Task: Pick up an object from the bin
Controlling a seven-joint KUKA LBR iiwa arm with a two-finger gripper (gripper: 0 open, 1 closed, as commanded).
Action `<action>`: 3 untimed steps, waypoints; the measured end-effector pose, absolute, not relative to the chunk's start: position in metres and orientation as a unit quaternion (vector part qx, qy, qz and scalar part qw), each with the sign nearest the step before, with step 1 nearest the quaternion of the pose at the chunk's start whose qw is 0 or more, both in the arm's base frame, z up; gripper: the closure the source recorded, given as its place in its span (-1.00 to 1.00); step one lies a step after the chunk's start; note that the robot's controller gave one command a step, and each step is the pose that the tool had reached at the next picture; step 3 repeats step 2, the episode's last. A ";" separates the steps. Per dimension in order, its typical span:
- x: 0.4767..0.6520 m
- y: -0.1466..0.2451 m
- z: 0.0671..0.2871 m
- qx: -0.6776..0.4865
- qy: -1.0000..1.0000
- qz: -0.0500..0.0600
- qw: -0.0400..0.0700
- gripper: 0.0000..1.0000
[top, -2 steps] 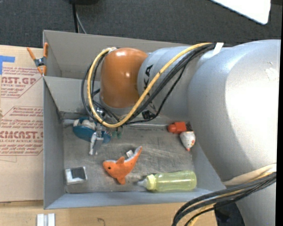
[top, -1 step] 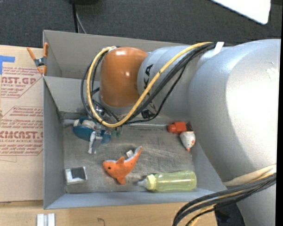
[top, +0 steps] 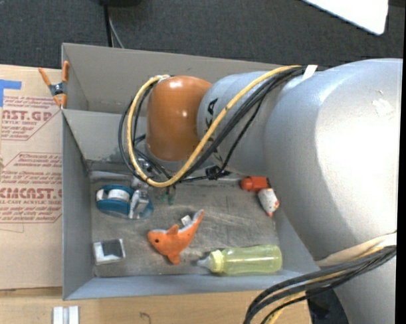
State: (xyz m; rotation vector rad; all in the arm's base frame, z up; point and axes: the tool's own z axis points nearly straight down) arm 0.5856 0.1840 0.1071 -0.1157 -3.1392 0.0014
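We see the arm (top: 336, 149) coming in from the right of the frame. Its orange cover (top: 176, 117) sits over the upper middle of the bin (top: 79, 187), and cables (top: 132, 122) loop round the cover's left side.

The gripper (top: 144, 197) is low under the cover, left of centre on the bin floor. We cannot tell whether it is released or clenched, because the wrist and cables block the view. We see nothing in its grasp.

The nearest thing is a blue-white roll (top: 115, 200), just left of the gripper at the left of the floor. We cannot tell whether they touch.

Other things on the floor:
- An orange fish (top: 173, 240) lies lower centre, just below and right of the gripper, apart from it.
- A yellow bottle (top: 249, 259) lies on its side at lower right, with its cap end near the fish.
- A grey square (top: 109, 250) sits in the lower left corner, below the roll.
- A red-white piece (top: 263, 193) lies at the right of the floor, next to the arm and well apart from the gripper.
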 end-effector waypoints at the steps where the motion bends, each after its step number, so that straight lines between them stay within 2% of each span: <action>1: 0.586 0.184 0.107 -0.038 -0.999 0.000 0.000 1.00; 2: 0.573 0.211 0.220 0.045 -0.999 0.001 0.002 1.00; 3: 0.573 0.211 0.220 0.045 -0.999 0.001 0.002 1.00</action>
